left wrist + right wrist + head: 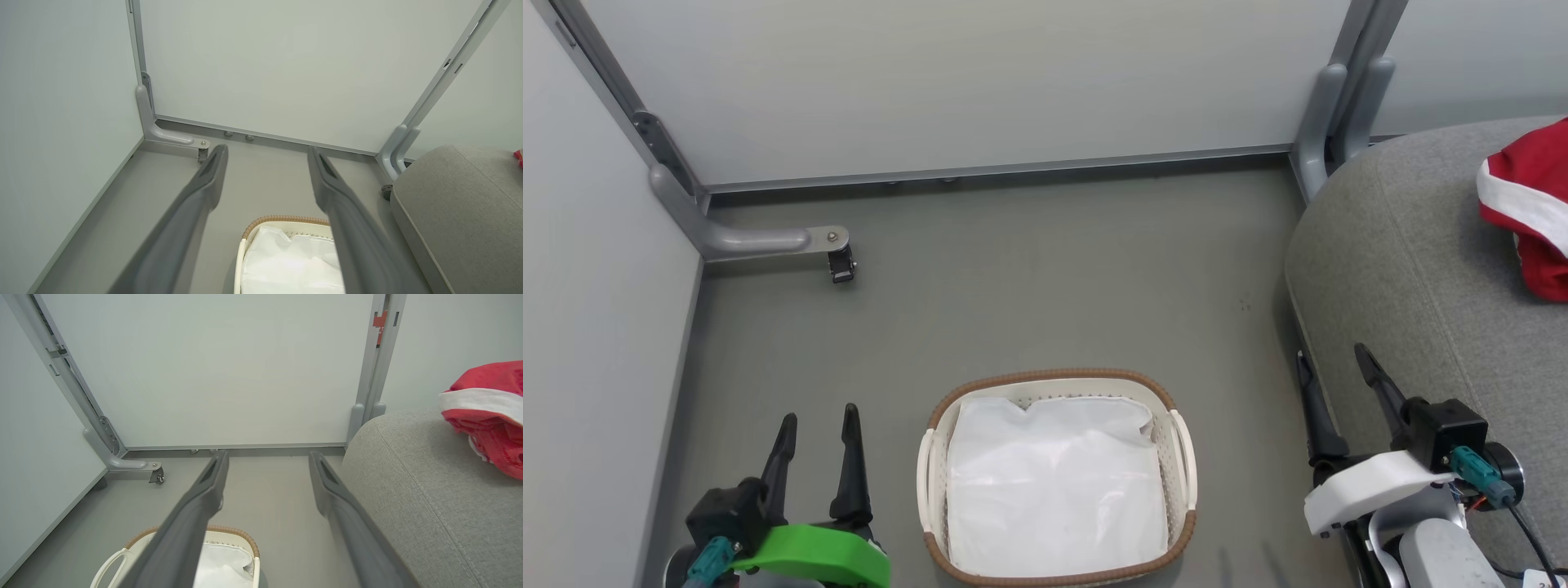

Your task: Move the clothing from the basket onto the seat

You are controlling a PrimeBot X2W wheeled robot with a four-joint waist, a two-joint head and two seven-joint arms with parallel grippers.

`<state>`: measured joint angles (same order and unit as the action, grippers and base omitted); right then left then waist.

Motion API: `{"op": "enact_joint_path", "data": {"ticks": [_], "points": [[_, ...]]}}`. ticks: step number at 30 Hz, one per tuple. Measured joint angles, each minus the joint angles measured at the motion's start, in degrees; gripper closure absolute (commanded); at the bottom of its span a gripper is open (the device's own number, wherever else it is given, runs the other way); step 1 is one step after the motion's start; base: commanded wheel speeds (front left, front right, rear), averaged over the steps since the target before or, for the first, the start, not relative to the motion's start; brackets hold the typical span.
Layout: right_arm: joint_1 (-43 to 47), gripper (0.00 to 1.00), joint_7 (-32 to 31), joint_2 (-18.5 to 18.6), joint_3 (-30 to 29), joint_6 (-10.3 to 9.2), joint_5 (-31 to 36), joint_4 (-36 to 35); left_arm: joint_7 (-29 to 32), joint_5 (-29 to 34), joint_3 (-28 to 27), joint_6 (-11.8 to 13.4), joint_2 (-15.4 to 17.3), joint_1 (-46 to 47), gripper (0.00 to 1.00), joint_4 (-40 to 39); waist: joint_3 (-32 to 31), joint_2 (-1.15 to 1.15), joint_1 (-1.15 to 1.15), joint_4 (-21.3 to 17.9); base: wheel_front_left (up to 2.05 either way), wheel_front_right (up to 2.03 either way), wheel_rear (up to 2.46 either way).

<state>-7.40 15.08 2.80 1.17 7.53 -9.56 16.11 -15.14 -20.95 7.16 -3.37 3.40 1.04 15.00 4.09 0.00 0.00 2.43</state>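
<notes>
The left claw (819,414) is released, its two fingers spread with nothing between them. The right claw (1331,353) is released and empty too. Between the two claws, nearer to the left one, the basket (1058,376) stands on the floor (1013,286). Inside it I see the white liner (1054,482) and no red cloth. The clothing (1531,220) lies on the seat (1405,269), beyond the right claw and to its right. I judge the task finished, so the good move is to hold both claws clear and not catch the liner. The head view looks down to the basket's bottom, while the right wrist view gives the clothing from the side, heaped on the cushion.
</notes>
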Motion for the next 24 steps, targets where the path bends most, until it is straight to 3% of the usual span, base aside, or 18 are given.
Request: {"op": "enact_joint_path", "data": {"ticks": [4, 5, 10, 24], "points": [[0.0, 0.00, 0.0, 0.0, 0.0, 0.00, 0.0, 0.2, 0.0, 0.0, -0.1, -0.2, -0.2, 0.0, 0.00, 0.3, 0.0, 0.00, 0.00, 0.0, 0.00, 0.00, 0.00], [0.0, 1.00, 0.0, 0.0, 0.0, 0.00, 0.0, 0.3, 0.0, 0.0, -0.2, -0.2, -0.2, 0.0, 1.00, 0.4, 0.1, 0.00, 0.00, 0.0, 0.00, 0.00, 0.00], [0.9, 1.00, -0.5, -0.4, 0.0, 0.00, -0.7, 2.3, 0.4, -0.7, 0.1, -0.2, -0.4, -0.1, 1.00, 2.3, 0.0, 0.00, 0.00, 0.0, 0.00, 0.00, 0.00], [1.0, 1.00, -4.4, -0.4, -1.3, 0.00, -15.7, 1.8, 4.2, -13.6, -2.2, -0.7, -0.4, -0.1, 1.00, 2.0, -0.4, 0.00, 0.00, -0.3, 0.00, 0.00, 0.00]]}}
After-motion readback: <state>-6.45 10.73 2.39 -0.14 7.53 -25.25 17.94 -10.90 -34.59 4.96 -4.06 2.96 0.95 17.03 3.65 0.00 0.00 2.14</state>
